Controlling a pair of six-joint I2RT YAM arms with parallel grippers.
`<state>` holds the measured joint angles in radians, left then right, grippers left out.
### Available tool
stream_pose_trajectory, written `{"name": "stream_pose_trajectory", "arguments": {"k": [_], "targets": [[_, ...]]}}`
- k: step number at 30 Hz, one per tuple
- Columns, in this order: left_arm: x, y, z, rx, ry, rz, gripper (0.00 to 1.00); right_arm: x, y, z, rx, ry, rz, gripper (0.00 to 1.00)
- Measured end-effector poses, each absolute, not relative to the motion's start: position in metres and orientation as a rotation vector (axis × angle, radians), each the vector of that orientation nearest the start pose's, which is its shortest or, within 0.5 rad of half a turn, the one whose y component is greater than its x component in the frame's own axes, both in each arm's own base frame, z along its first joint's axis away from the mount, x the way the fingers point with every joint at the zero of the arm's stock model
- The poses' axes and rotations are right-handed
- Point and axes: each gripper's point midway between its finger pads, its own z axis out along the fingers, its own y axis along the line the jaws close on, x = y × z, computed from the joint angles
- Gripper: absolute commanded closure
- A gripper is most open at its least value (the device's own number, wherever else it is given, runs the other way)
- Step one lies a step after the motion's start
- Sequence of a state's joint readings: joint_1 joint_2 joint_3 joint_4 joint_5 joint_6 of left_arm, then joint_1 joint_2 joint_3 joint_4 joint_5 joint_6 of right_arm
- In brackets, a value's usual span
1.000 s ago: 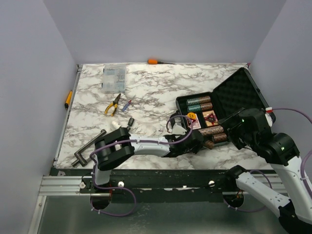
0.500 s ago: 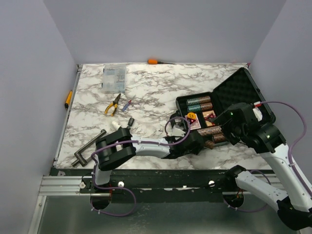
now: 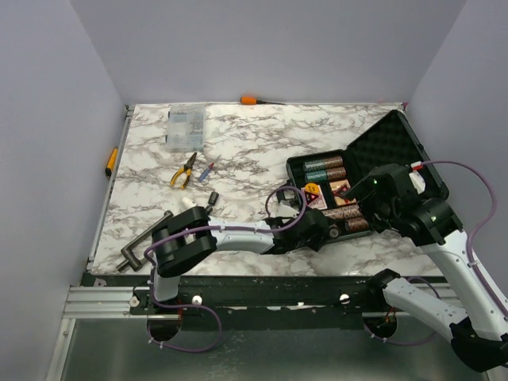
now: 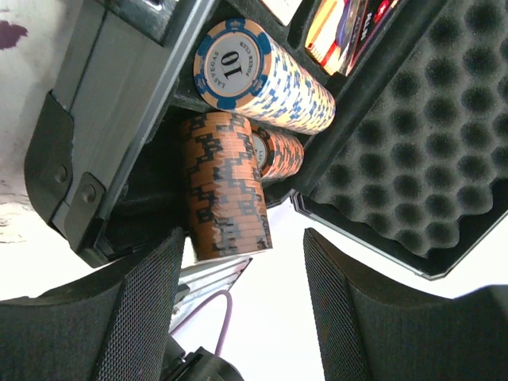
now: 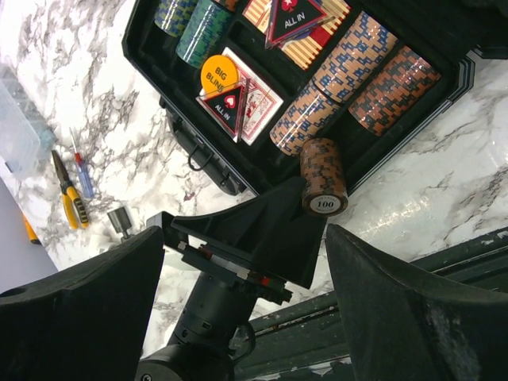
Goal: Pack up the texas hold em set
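Observation:
The black case (image 3: 397, 147) lies open at the table's right, its foam lid (image 4: 429, 127) up. Its tray (image 5: 178, 119) holds teal chip stacks (image 5: 202, 28), brown and blue-cream chip stacks (image 5: 349, 59), card decks (image 5: 254, 99), a yellow disc (image 5: 218, 71) and "All in" markers (image 5: 295, 17). One brown "100" stack (image 5: 323, 178) leans over the tray's front corner. My left gripper (image 4: 244, 238) is open at that corner, and the stack (image 4: 222, 186) sits just past its left fingertip (image 4: 159, 270). My right gripper (image 5: 244, 234) hangs open above the case front, holding nothing.
Yellow-handled pliers (image 3: 184, 171) and a small red-blue tool (image 3: 208, 171) lie mid-left. A clear parts box (image 3: 185, 127) sits at the back left, an orange-handled screwdriver (image 3: 252, 100) by the back wall. A metal crank (image 3: 143, 246) and a small cylinder (image 3: 213, 197) lie near the left arm.
My left jaws have spread wider, away from the brown "100" stack. The right arm has moved slightly left and backward over the case front.

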<state>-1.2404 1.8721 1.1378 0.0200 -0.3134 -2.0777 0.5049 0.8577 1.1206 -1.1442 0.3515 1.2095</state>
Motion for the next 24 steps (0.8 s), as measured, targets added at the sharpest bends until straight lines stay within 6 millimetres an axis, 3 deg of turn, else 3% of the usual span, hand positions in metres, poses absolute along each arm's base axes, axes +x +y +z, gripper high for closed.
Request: {"name": "stream_pose_trajectory", "arguments": {"k": [10,14,21,24], "targets": [[0.19,-0.481,0.086,-1.162,2.392,-1.165,0.65,0.203,0.084,0.23,0.96,2.216,0.361,0.14],[0.197,-0.485,0.094,-1.083,2.405,-1.171,0.67,0.203,0.084,0.23,0.959,2.215,0.358,0.14],[0.208,-0.526,0.125,-1.009,2.395,-1.292,0.64,0.2,0.077,0.234,0.961,2.192,0.344,0.14],[0.211,-0.55,0.127,-0.981,2.415,-1.342,0.63,0.198,0.074,0.241,0.963,2.172,0.344,0.14]]}}
